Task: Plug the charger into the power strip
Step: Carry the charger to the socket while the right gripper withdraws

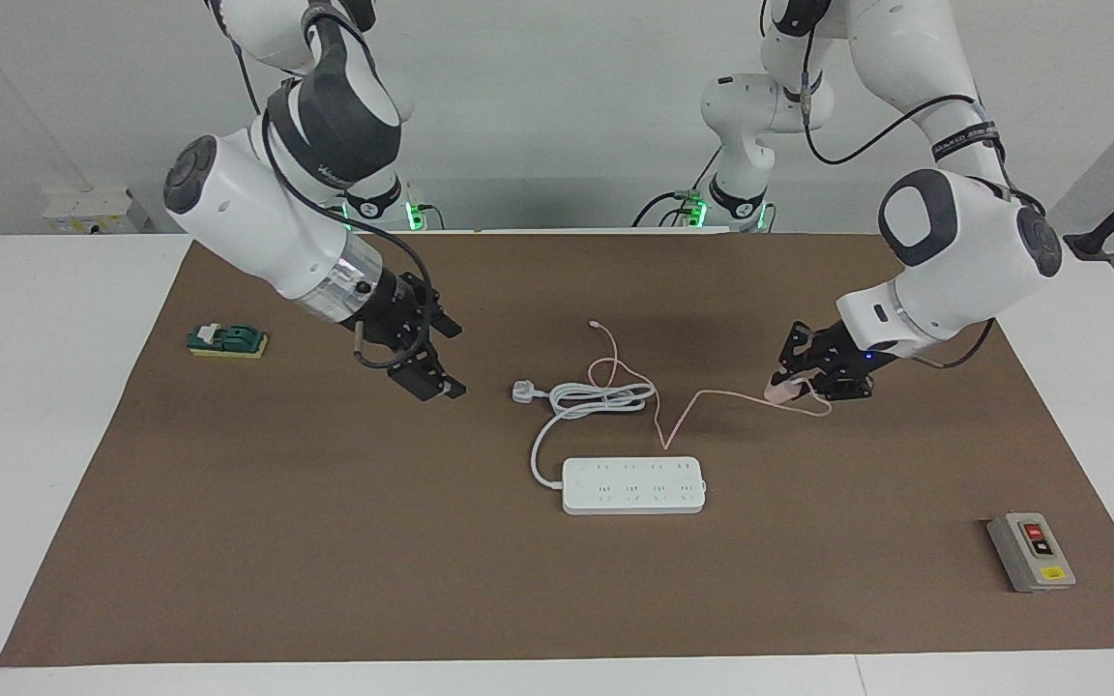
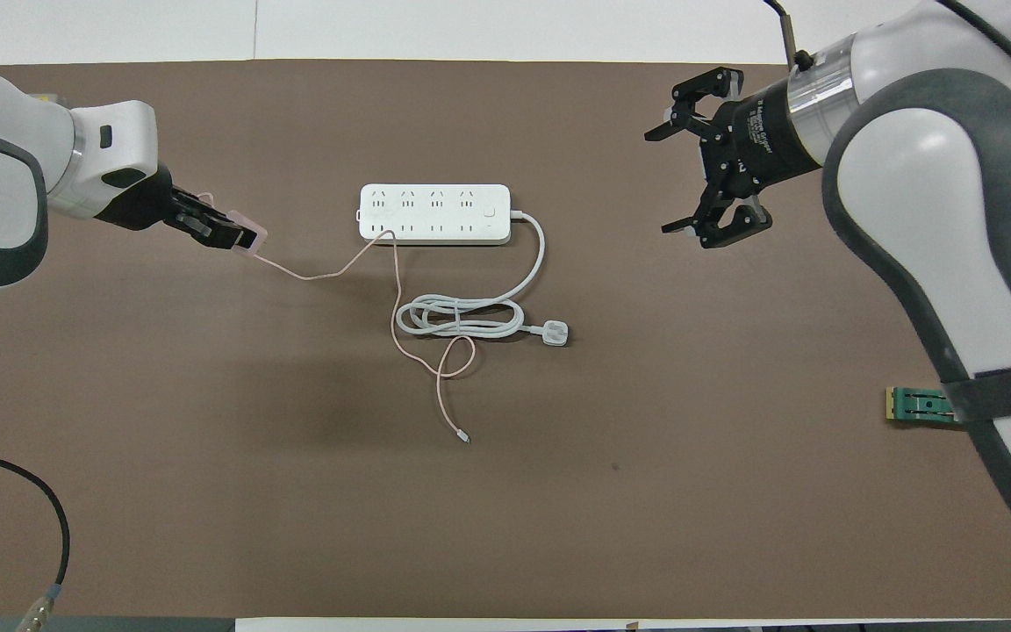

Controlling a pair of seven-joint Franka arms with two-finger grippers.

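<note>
Left gripper (image 1: 794, 385) low over the brown mat (image 1: 325, 541) toward the left arm's end, fingers pinching the charger (image 1: 777, 391); judged carried clear so its thin pink cable (image 2: 396, 298) can trail free. The cable runs across one end of the power strip (image 1: 633, 484), then through the coiled white cord (image 2: 462, 314). Right gripper (image 1: 422, 362) hangs empty, fingers spread, toward the right arm's end, apparently out of the way. The strip's sockets face up, unobstructed; the cords lie along one side. The grey switch box (image 1: 1031, 552) and green block (image 1: 227, 340) sit well apart.
</note>
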